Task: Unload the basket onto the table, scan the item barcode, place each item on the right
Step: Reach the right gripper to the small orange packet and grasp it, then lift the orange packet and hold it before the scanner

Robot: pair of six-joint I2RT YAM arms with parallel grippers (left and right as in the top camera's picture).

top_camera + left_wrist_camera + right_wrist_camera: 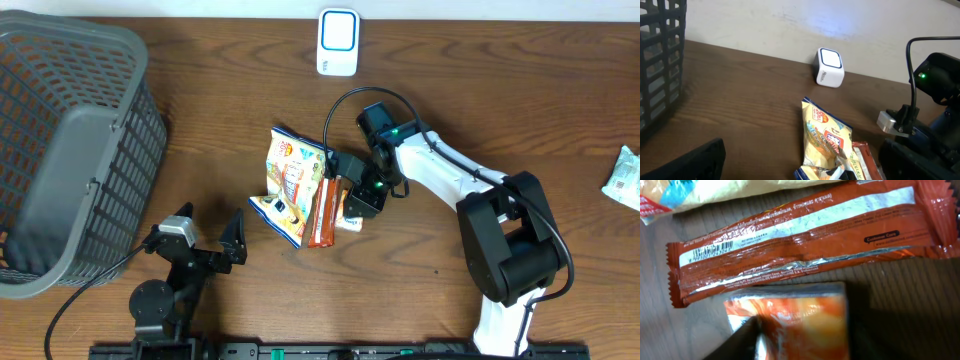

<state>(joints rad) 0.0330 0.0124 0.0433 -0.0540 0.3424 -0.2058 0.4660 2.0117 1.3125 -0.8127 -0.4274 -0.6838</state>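
A dark wooden table ran up to a pale wall. The right tool (802, 335) was lowered over a small orange packet (795, 315), with a dark finger at each of the packet's side edges. The wrist view was too blurred there to tell whether the fingers were pressing the packet or only straddling it. The packet lay flat on the table, directly under this tool.

Just beyond the tool's fingertips, beside the packet, lay a long orange-brown wrapper (805, 245) with its printed back facing up. A barcode (720, 246) showed near one end of it. On the far side of the wrapper from the tool, touching it, lay a yellow snack bag (290, 175). A white scanner (338, 42) stood well away from the tool, at the table's edge by the wall. A pale green packet (625, 178) lay well apart on the tool's other side, at the edge of the overhead view.

The left tool (210, 232) rested near the front of the table with its fingers spread wide and nothing between them. The snack bag lay near it, ahead and toward the right tool. A grey plastic basket (120, 150) stood on its outer side.
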